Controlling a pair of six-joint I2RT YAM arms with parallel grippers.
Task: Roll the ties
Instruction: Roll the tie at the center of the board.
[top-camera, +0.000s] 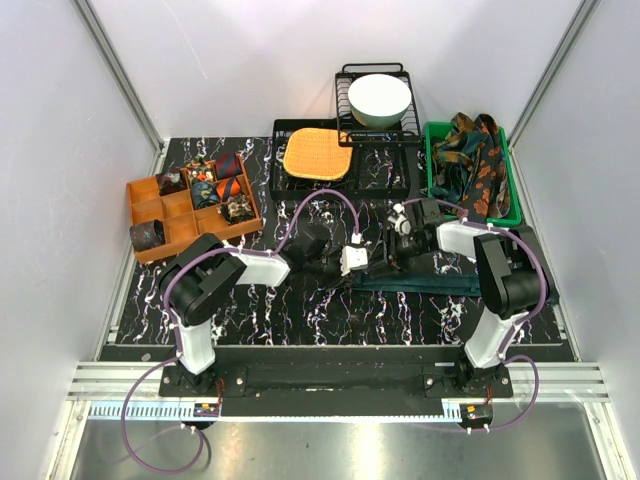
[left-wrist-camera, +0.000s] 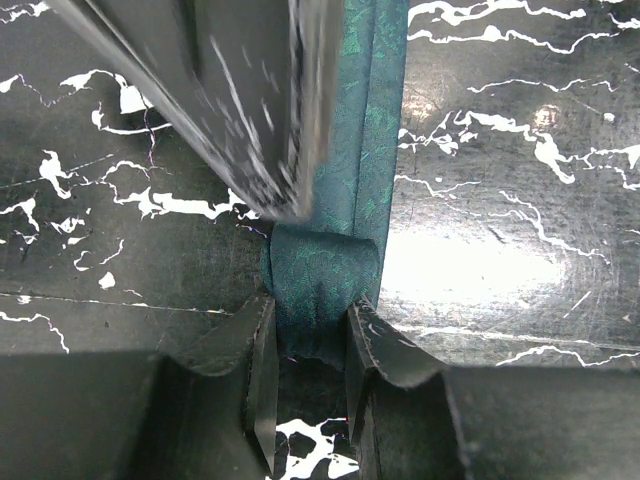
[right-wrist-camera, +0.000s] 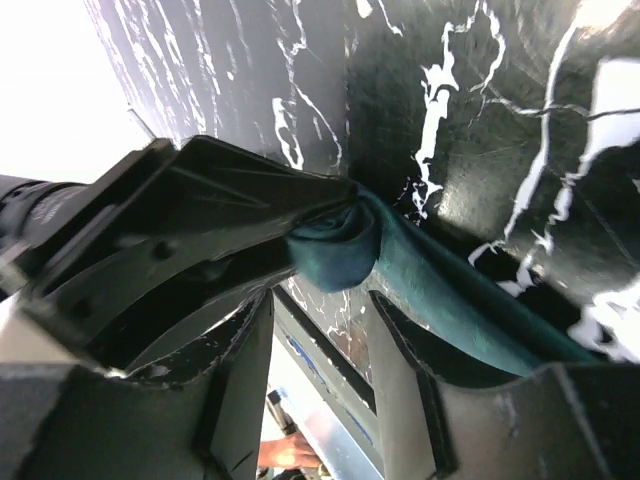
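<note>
Desk: one glossy black marble-pattern desk (top-camera: 300, 312) with white veining.
Task thing: one plain dark teal fabric necktie (top-camera: 430, 284), finely woven with a faint leaf figure. It lay as a flat narrow strip across the desk right of centre.
Rolled end: one small teal coil (left-wrist-camera: 320, 285) stood on the desk at the strip's left end.
Left gripper (left-wrist-camera: 308, 318): two black moulded fingers (left-wrist-camera: 255, 370) were closed narrowly on the coil, one pressed to each side.
Right gripper (right-wrist-camera: 320, 300): two black fingers (right-wrist-camera: 245, 400) stood apart just beside the coil and gripped nothing. The strip ran past the outer one.
Orange tray (top-camera: 150, 212): one plastic box with compartments, at the far left. It held at least six rolled ties (top-camera: 205, 192), patterned and dark.
Green bin (top-camera: 512, 195): one plastic tub, at the far right. It held loose patterned ties (top-camera: 482, 165), tangled, number not readable.
Wire racks: two, black. The near rack (top-camera: 290, 190) carried one orange woven square mat (top-camera: 318, 155). The far rack (top-camera: 345, 75) carried one smooth white bowl (top-camera: 378, 98).
</note>
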